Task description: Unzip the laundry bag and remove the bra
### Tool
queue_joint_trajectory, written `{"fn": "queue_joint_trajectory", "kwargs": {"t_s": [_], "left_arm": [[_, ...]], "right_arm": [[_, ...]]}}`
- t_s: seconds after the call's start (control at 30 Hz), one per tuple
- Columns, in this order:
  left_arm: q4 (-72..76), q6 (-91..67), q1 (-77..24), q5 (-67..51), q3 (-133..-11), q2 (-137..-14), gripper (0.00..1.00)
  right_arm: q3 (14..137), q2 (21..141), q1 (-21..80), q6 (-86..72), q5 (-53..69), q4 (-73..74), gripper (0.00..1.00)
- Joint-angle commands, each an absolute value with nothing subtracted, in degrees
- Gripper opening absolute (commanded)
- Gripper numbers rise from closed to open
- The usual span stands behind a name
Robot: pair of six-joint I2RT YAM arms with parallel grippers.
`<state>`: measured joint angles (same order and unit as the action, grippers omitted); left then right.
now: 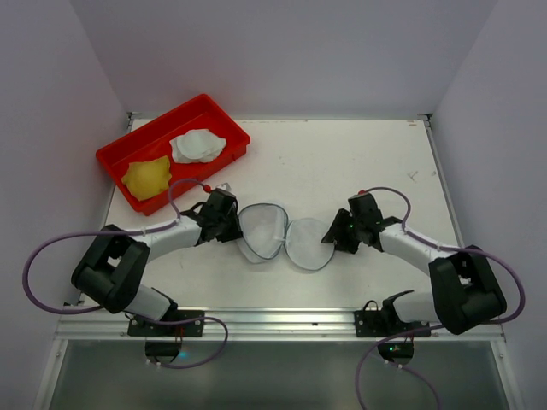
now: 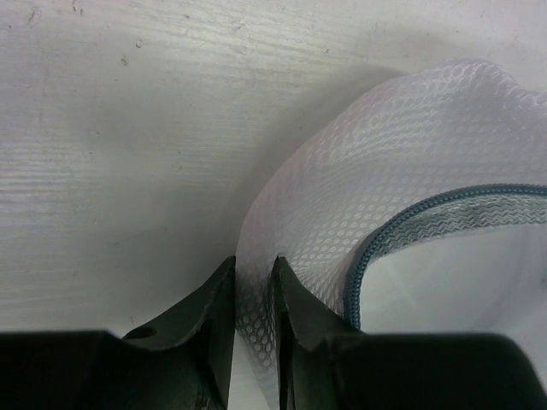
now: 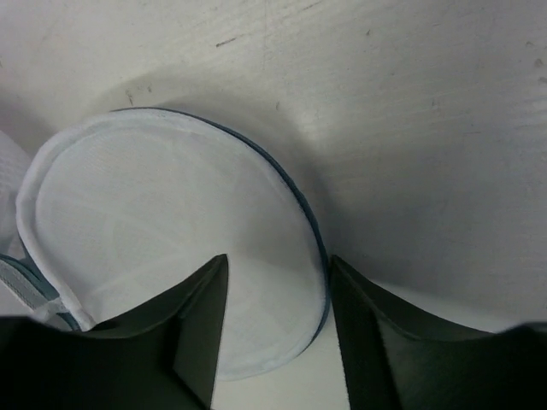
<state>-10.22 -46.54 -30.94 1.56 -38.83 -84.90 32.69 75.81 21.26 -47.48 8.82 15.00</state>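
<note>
Two round halves of the laundry bag (image 1: 263, 229) lie spread side by side on the white table (image 1: 359, 162), about midway across and nearer the front rail than the back wall. Open tabletop runs behind the bag and off to the right, up to the walls that close in the far and side edges. At the far left corner sits a red tray (image 1: 154, 124) holding a yellow crumpled thing (image 1: 147, 176) and a white one (image 1: 198, 145), well apart from the bag. Both arms reach inward from the near edge, one on each side of the bag.

From where I stand, the left claw (image 1: 232, 224) meets the bag's left edge. Its wrist view shows it (image 2: 253, 273) nearly closed, a fold of white mesh (image 2: 410, 154) pinched in the narrow slot between the fingers, the blue-grey zip trim (image 2: 444, 205) curving just to one side.

On the other side, the right claw (image 1: 332, 235) stands roughly half open astride the rim of the flat round lid (image 3: 162, 205). One finger (image 3: 205, 316) is over the lid's white face, the other (image 3: 359, 325) outside the rim, just beside it. Whether either finger presses on the rim I cannot tell.
</note>
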Motion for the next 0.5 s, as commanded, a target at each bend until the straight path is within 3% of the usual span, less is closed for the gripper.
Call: {"fn": "queue_joint_trajectory", "kwargs": {"t_s": [0.0, 0.03, 0.07, 0.13, 0.17, 0.47], "left_arm": [[-11.78, -47.02, -30.15, 3.34, -37.79, -83.58, 0.24], [-11.69, -47.02, -30.15, 3.17, -37.79, -83.58, 0.24], [-11.69, -47.11, -30.15, 2.99, -37.88, -83.50, 0.24], [-11.69, -47.20, -30.23, 2.81, -37.79, -83.41, 0.23], [-11.60, -47.20, -30.15, 2.81, -37.62, -83.32, 0.21], [-12.22, -47.11, -30.15, 2.64, -38.32, -82.97, 0.05]], "right_arm": [[32.08, 78.05, 20.83, -47.37, 10.28, 14.85, 0.48], [31.99, 77.96, 20.74, -47.37, 10.20, 14.85, 0.42], [31.91, 77.18, 20.74, -47.46, 9.67, 14.85, 0.28], [31.38, 75.68, 20.66, -47.55, 8.97, 14.85, 0.13], [31.29, 74.89, 20.74, -47.46, 8.70, 14.94, 0.02], [36.82, 58.64, 21.00, -40.96, 3.43, 23.19, 0.00]]}}
